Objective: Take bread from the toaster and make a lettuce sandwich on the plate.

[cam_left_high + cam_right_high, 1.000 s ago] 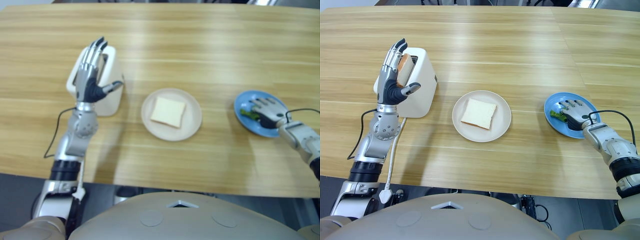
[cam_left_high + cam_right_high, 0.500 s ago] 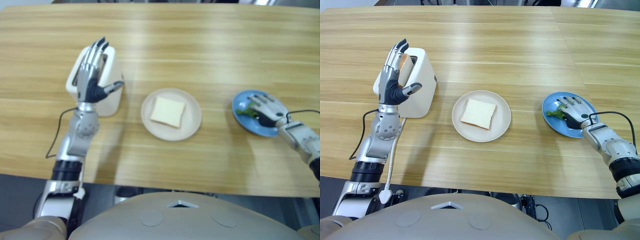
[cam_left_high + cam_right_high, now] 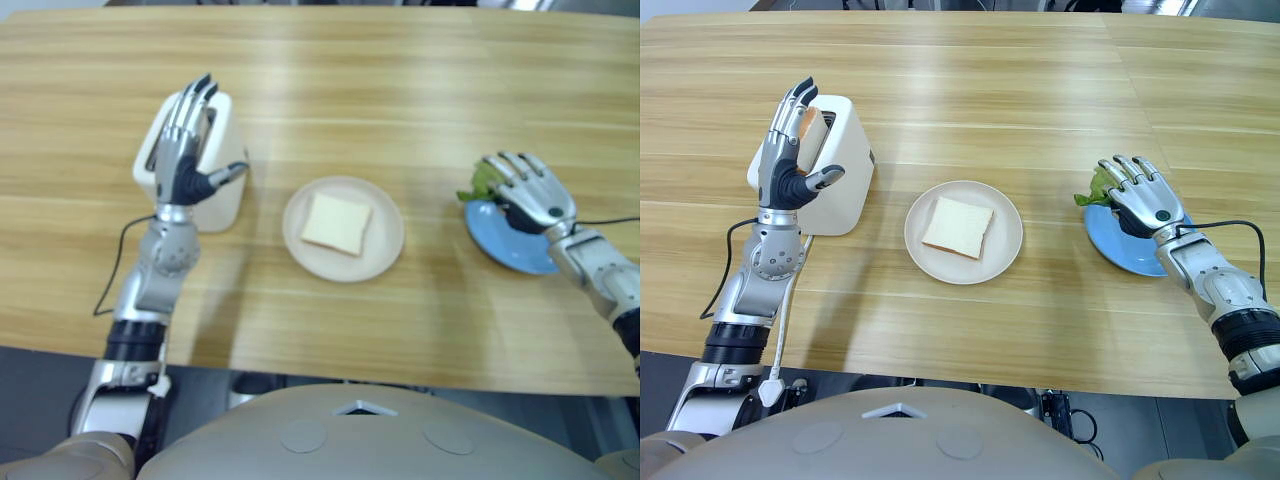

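Lettuce (image 3: 1092, 190) juts from the thumb side of the robot's right hand (image 3: 1140, 195), whose fingers fan forward while it pinches the green leaf over the far left edge of the blue plate (image 3: 1118, 250), at the right of the wooden table (image 3: 1040, 90). The leaf appears to hang clear of it. At the table's middle, well apart from both hands, a pale round plate (image 3: 1008, 238) carries one flat slice (image 3: 957, 227) of white bread, lying a little askew. At the left stands the white toaster (image 3: 845, 195), with an upright slice (image 3: 811, 130) rising from its slot, brown crust on top. The left hand (image 3: 783, 155) stands on end at the toaster's left side, fingers straight and close together, pointing up and held in the air clear of the upright slice. Its thumb sticks out to the right across the toaster's front, not closed on the bread, so the hand holds nothing. The toaster's white cord (image 3: 788, 300) runs to the table's near edge and drops over it.
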Motion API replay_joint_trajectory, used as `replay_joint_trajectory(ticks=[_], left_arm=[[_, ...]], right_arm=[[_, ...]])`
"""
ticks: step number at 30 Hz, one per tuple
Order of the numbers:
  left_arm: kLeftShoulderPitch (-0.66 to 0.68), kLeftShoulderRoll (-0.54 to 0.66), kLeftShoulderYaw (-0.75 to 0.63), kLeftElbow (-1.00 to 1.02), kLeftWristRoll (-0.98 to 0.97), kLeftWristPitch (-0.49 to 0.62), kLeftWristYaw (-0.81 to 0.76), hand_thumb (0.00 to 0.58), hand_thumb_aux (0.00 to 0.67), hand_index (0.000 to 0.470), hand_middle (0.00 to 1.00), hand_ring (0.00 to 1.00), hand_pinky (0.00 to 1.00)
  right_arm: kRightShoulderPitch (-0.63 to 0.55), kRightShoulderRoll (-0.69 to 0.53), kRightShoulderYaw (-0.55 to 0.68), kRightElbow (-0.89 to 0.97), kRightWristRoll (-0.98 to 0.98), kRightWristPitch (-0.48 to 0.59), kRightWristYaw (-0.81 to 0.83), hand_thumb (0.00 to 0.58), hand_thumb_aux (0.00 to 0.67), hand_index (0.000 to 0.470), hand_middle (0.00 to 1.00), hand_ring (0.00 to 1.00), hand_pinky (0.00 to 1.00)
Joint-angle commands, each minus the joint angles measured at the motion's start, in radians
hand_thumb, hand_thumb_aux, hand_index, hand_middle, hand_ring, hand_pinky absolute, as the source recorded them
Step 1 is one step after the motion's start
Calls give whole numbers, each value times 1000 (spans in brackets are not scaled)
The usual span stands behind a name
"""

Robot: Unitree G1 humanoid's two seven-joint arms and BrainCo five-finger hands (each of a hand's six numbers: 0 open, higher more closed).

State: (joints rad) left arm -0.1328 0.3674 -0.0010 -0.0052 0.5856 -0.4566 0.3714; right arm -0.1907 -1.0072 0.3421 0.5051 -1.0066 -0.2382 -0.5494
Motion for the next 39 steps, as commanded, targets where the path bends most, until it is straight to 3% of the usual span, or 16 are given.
replay_joint_trajectory(ticks=[1,21,27,39], left_arm=[[-2,-3,-2,2,10,10,-5,0,0,0,0,0,0],[-16,-5,-12,12,21,16,-1,0,0,0,0,0,0],[-32,-8,-19,22,27,17,3,0,0,0,0,0,0],[-76,-18,-35,67,48,10,30,0,0,0,0,0,0]], right_arm=[[14,-2,-11,1,-4,-11,-54,580,670,460,1000,1000,1000],[15,-7,-3,-61,-55,-3,-177,580,670,460,1000,1000,1000],[-1,5,2,-153,-107,11,-192,580,670,460,1000,1000,1000],[-145,178,105,-276,-187,-52,-114,580,670,460,1000,1000,1000]])
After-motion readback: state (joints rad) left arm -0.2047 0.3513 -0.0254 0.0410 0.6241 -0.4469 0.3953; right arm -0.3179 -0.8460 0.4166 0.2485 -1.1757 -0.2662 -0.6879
